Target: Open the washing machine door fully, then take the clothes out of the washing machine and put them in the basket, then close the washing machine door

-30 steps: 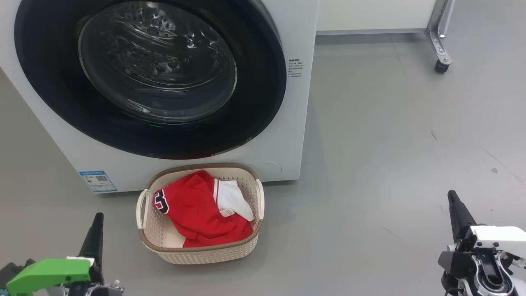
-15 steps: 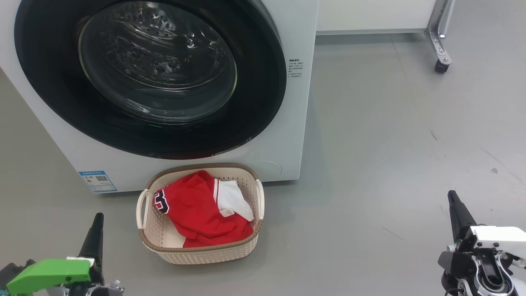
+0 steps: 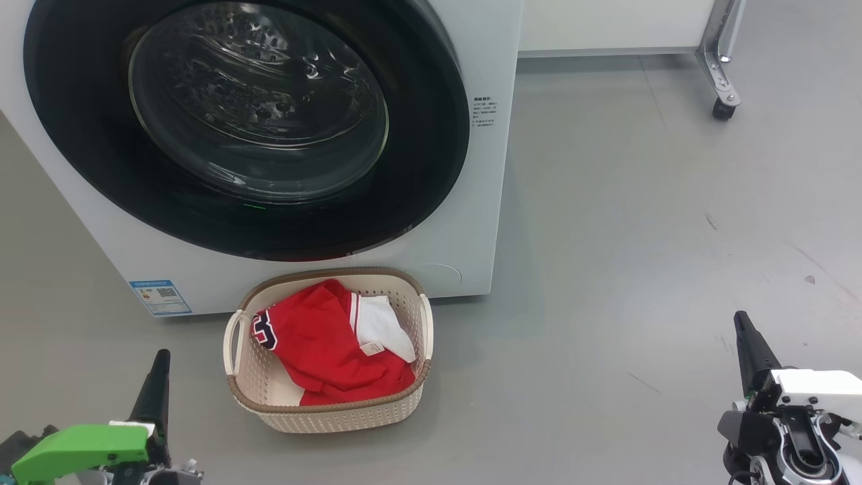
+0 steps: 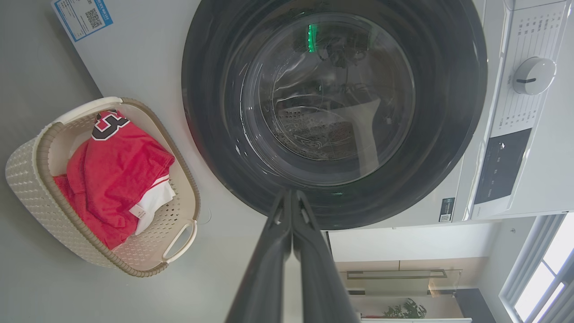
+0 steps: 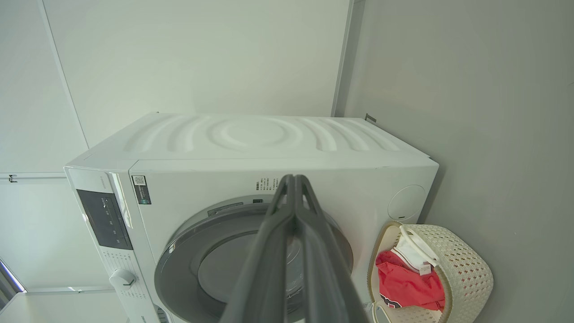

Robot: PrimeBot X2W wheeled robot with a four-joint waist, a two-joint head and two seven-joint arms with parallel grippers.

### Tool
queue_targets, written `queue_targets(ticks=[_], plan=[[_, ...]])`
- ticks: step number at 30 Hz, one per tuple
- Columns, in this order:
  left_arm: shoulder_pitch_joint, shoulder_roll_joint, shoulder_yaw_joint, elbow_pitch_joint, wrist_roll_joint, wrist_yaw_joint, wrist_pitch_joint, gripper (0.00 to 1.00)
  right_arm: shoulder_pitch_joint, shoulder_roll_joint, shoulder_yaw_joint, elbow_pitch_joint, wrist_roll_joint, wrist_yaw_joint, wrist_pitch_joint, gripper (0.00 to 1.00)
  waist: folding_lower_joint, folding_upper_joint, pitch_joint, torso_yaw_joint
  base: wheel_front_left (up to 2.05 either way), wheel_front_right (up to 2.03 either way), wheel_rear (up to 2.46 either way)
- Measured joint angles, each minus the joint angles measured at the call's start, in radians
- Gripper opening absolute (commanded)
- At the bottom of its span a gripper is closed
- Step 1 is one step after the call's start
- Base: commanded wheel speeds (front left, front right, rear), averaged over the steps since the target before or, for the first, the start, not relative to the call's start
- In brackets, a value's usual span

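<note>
At the far left the left pincer (image 3: 160, 360) hangs low over the floor (image 3: 606, 269), its dark fingers pressed together on nothing, near the blue label (image 3: 160, 297) on the machine (image 3: 488, 202). Next comes the door (image 3: 101, 168), its black ring lying flush against the white front. Through the glass only bare perforated drum (image 3: 269, 101) shows, with no red in it. Just below the door, the basket (image 3: 337, 417) stands on the floor against the machine's base. The clothes (image 3: 323, 350) are piled inside it, red jersey numerals to the left and the white part and tag to the right. Far right, well apart from all this, the right pincer (image 3: 744, 330) is likewise closed and empty. By the look of it every step is done: drum emptied, clothes in the basket, door shut. What remains is at most a check that the door has latched, which cannot be told from here. If it has not, a light push on the ring's free edge with closed fingers should do, keeping clear of the basket.
</note>
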Motion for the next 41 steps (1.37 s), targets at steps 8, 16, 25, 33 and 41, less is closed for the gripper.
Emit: queue_targets(ticks=[8,16,25,33,41], plan=[[-0.001,0.0,0.001,0.003,0.0,0.0,0.001,0.0,0.0,0.0,0.0,0.0,0.0,0.0,0.0,0.0,0.0,0.0,0.0,0.0,0.0,0.0,0.0],[-0.002,-0.001,0.003,0.005,0.0,0.0,0.001,0.0,0.0,0.001,-0.001,0.001,0.0,0.0,0.0,0.0,0.0,0.0,0.0,0.0,0.0,0.0,0.0],[-0.002,-0.001,0.004,0.006,0.0,0.0,0.004,0.0,-0.001,0.001,-0.002,0.001,0.0,0.0,0.0,0.0,0.0,0.0,0.0,0.0,0.0,0.0,0.0],[-0.002,-0.002,0.004,0.007,0.0,0.0,0.004,0.0,-0.001,0.001,-0.002,0.001,0.0,0.0,0.0,0.0,0.0,0.0001,0.0,0.0,0.0,0.0,0.0],[-0.002,-0.002,0.005,0.008,0.0,0.0,0.004,0.0,-0.001,0.001,-0.003,0.0,0.0,0.0,0.0,0.0,0.0,0.0,0.0,0.0,0.0,0.0,0.0]])
